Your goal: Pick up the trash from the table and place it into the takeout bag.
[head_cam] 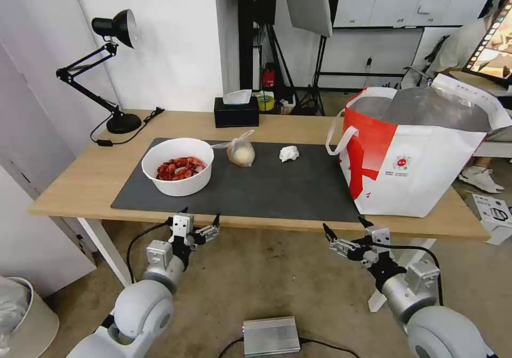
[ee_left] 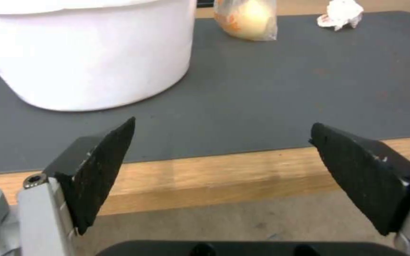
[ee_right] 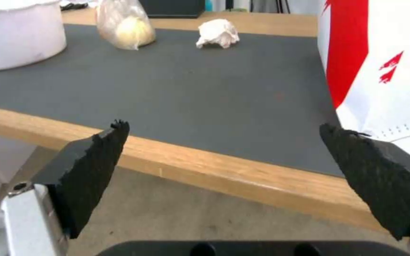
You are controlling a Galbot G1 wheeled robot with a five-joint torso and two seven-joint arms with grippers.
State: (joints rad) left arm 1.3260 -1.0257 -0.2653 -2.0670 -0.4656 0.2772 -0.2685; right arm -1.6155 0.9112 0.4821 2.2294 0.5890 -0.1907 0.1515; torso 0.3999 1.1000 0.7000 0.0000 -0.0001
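trash bowl (head_cam: 177, 166) sits just beyond wide-spread left end effector (head_cam: 200, 216).

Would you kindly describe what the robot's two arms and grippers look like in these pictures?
Both arms are glossy light grey with rounded joint housings and silver-grey boxy wrist blocks, each trailed by a black cable. The left gripper and right gripper share one build: silver metal finger bases carrying two black, wedge-shaped pads with a rough, worn texture, and black pointed tips. No markings are legible.

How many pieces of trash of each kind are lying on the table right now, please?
White bowl of red shells: 1
Knotted clear bag with a pale lump: 1
Crumpled white tissue: 1
Total: 3
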